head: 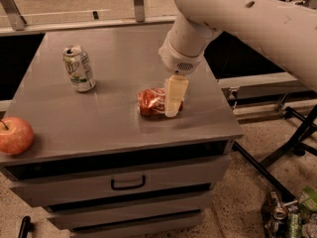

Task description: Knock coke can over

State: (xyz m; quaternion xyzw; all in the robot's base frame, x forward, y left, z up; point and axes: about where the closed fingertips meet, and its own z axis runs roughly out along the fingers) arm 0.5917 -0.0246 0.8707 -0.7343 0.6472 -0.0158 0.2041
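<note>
The coke can (151, 102), red-orange, lies on its side on the grey cabinet top (114, 48), right of the middle and near the front edge. My gripper (174, 98) hangs from the large white arm (237, 14) and comes down right against the can's right end, covering that end. The can's silver top is hidden from view.
A white-and-green can (79, 68) stands upright at the back left of the top. A red apple (15, 135) sits at the front left edge. Drawers with a black handle (128, 183) are below. Several cans and litter (287, 214) lie on the floor at the right.
</note>
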